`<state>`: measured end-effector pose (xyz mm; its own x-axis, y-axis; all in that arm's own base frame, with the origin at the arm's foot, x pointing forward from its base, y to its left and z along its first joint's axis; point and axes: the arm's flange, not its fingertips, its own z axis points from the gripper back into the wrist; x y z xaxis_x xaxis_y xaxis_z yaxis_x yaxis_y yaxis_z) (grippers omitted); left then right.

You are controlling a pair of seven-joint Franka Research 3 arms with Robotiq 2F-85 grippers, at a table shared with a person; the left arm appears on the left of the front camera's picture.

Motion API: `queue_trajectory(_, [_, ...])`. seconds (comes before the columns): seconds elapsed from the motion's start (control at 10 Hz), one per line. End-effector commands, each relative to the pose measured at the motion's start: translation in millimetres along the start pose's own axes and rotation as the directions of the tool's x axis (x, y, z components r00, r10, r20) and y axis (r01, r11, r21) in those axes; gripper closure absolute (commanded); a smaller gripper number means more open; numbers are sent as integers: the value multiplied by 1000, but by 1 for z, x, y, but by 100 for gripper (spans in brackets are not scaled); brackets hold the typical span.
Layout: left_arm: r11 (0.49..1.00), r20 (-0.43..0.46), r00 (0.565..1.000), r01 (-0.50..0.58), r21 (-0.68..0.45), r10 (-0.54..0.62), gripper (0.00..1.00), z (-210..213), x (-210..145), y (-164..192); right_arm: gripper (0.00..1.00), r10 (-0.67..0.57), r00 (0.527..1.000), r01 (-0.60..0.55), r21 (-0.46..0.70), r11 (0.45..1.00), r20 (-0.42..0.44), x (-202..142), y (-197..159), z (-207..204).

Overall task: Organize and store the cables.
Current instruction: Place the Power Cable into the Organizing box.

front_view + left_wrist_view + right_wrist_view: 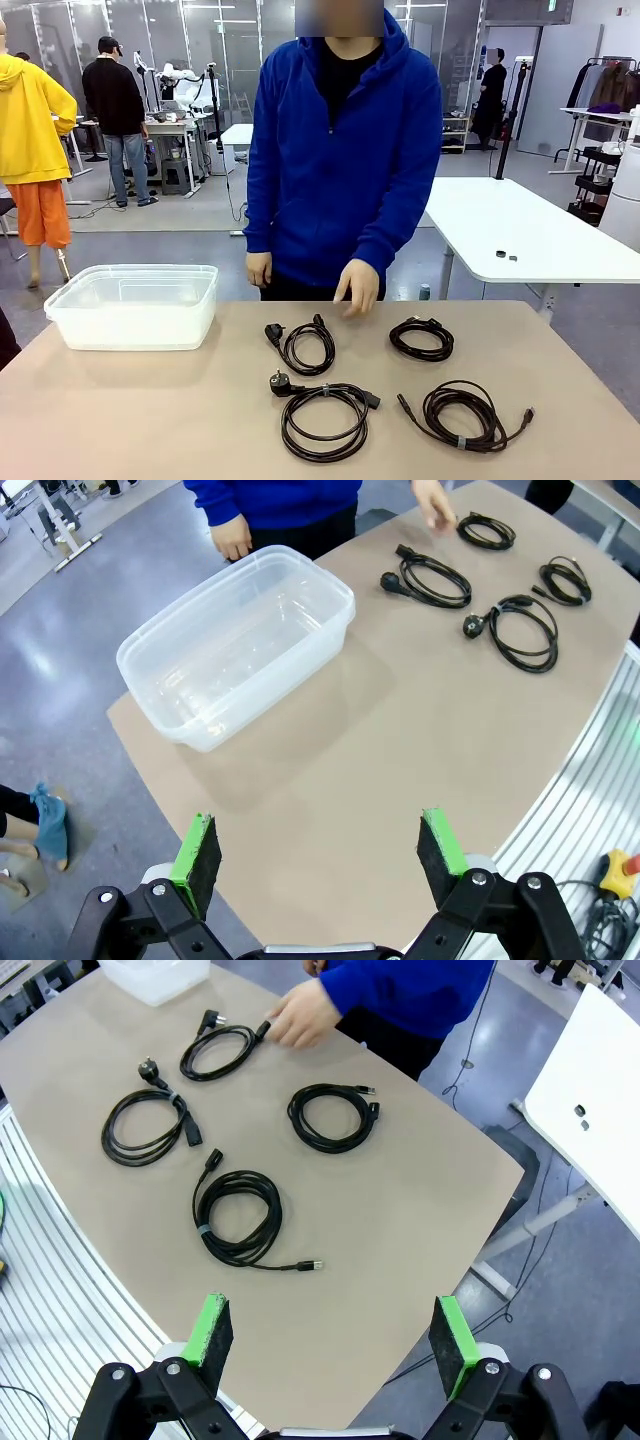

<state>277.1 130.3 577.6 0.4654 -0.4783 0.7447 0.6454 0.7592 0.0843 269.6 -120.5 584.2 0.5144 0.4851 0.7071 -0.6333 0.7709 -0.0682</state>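
The four cables lie in two rows on the robot's right half of the tan table, each coiled and apart from the others. The far-left cable is a small loop with a black mains plug at its left end. The far-right cable is a tighter, flatter coil. The near-left cable is the widest black loop, with a round plug at its upper left. The near-right cable looks dark brown, is banded at one point, and trails a thin lead to the right.

A clear plastic tub stands on the far left part of the table, well apart from the cables.

A person in a blue hoodie stands at the far edge. One hand hangs with its fingertips just beside the far-left cable's connector end — whether it touches cannot be told. The other hand hangs by the tub's far corner.

The left gripper hovers above the near left of the table with its jaws spread wide and nothing between the green pads. The right gripper hangs over the table's right edge — also wide apart and holding nothing.
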Motion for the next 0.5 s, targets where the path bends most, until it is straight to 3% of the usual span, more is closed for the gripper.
queue_trajectory(0.0, [1000, -3, 1000, 11, -15, -11, 0, 2, 4, 1, 0, 15, 1000, -15, -1, 1000, -1, 1, 0, 0])
queue_trajectory(0.4, [1000, -3, 1000, 11, -15, -11, 0, 2, 4, 1, 0, 15, 1000, -15, -1, 1000, -1, 1, 0, 0])
